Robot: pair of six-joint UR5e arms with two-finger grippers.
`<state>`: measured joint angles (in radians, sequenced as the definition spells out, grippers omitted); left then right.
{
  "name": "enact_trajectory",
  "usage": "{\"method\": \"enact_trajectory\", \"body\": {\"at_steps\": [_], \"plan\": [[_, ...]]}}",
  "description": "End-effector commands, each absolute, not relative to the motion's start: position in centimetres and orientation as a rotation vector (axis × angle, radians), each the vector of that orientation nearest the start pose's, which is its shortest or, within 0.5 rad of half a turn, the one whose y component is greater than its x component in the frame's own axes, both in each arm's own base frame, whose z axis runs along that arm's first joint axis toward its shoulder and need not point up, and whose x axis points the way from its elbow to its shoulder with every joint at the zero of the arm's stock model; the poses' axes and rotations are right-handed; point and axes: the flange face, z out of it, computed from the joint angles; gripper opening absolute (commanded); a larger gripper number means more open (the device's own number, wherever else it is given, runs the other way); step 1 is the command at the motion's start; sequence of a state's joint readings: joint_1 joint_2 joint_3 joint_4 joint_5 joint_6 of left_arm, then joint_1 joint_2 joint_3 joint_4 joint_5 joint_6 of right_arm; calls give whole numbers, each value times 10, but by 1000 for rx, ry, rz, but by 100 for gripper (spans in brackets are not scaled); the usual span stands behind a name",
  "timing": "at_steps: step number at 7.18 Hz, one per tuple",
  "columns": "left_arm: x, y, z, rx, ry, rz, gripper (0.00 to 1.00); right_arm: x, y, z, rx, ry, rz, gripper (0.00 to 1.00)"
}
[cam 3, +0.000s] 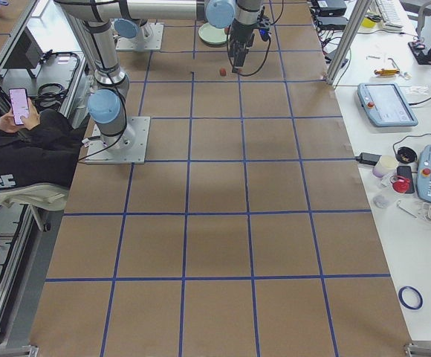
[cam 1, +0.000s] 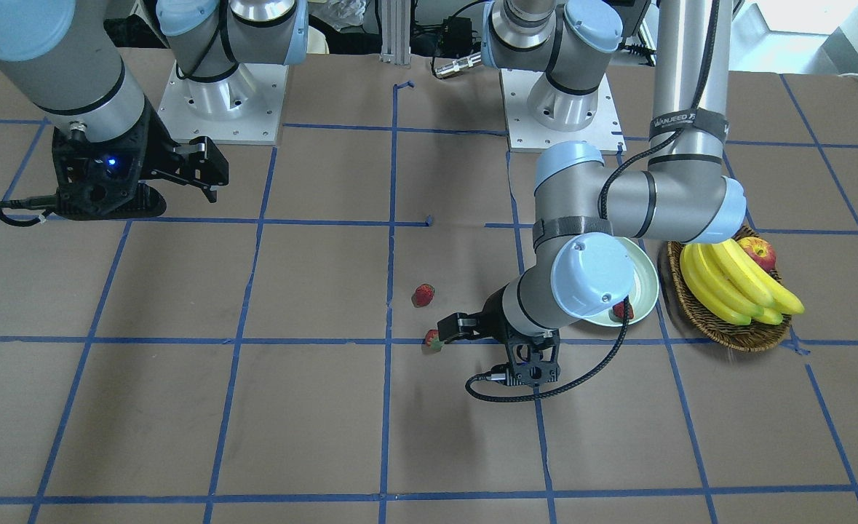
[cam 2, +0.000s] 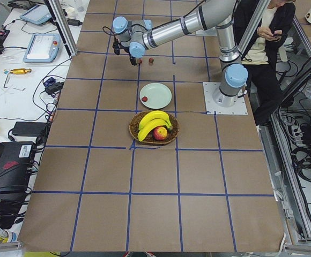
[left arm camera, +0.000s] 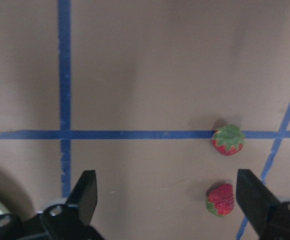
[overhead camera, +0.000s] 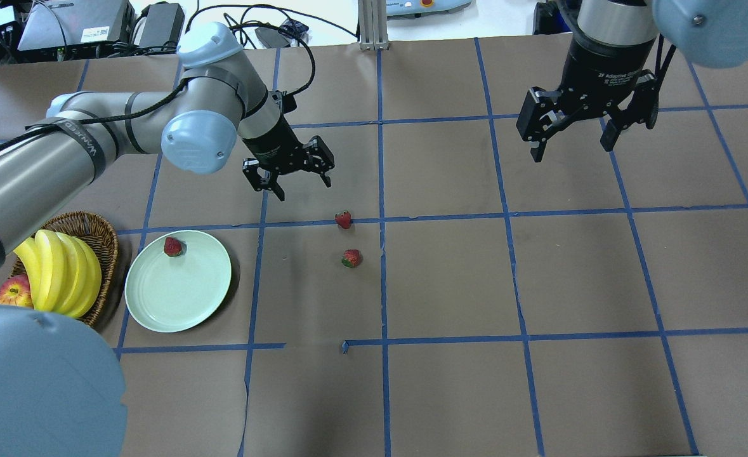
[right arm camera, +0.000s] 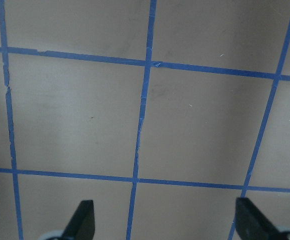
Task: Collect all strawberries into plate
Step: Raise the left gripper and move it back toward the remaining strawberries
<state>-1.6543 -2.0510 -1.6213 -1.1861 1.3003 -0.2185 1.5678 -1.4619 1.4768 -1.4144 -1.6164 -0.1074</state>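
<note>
Strawberries (overhead camera: 343, 219) number three: one berry (overhead camera: 172, 246) lies on the single plate (overhead camera: 183, 304), off to one side of the left jaws, while two rest on the surface (overhead camera: 462, 279) just off their other side. Left jaws and right jaws alike stand spread and empty, the right pair well apart from every berry.

A wicker basket (overhead camera: 99, 227) sits on the counter (overhead camera: 475, 285), holding a bunch of yellow bananas (overhead camera: 56, 270) with a red-yellow apple (overhead camera: 13, 292) tucked against them. Blue tape (overhead camera: 383, 279) grids the brown counter. Beside it, a seated person (cam 3: 30, 149) holds a phone (cam 3: 20, 104).
</note>
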Motion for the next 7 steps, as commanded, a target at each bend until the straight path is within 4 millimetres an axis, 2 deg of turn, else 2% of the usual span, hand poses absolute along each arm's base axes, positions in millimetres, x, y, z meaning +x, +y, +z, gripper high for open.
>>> {"method": "enact_trajectory", "body": {"at_steps": [1,3,6,7], "plan": [[-239,-603,196,-326,3399,409,98,127,-519,460,-171,3159,286,100],[-254,-597,181,-316,3385,459,94,127,-520,460,-171,3158,288,100],[-254,-594,164,-299,3365,517,64,125,-521,459,-164,3157,288,100],[-254,-594,161,-300,3361,524,45,125,-521,459,-164,3157,288,100]]}}
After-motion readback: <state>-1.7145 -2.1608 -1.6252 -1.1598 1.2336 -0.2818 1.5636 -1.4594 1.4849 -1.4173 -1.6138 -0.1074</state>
